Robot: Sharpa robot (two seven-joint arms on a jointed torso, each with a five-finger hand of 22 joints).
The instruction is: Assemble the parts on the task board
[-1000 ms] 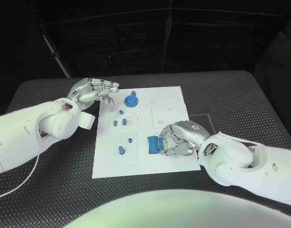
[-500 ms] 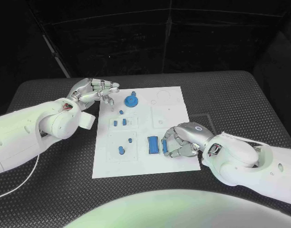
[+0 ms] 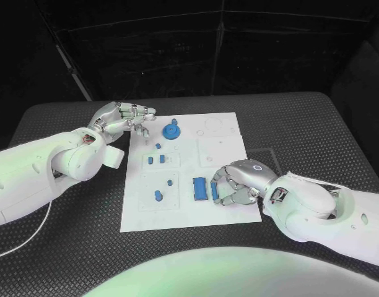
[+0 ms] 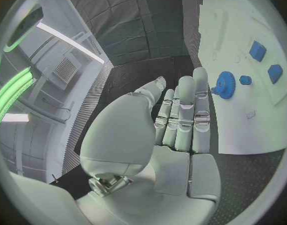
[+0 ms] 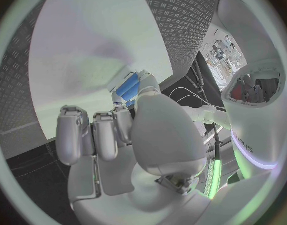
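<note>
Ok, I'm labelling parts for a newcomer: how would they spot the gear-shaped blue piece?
Start at the white task board in the middle of the table, then go to its far end, near the left hand. The blue gear sits there: it is round and toothed, while the other blue pieces are small blocks and pegs.

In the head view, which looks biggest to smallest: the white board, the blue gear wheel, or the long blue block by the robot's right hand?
1. task board
2. long blue block and blue gear: too close to rank.
</note>
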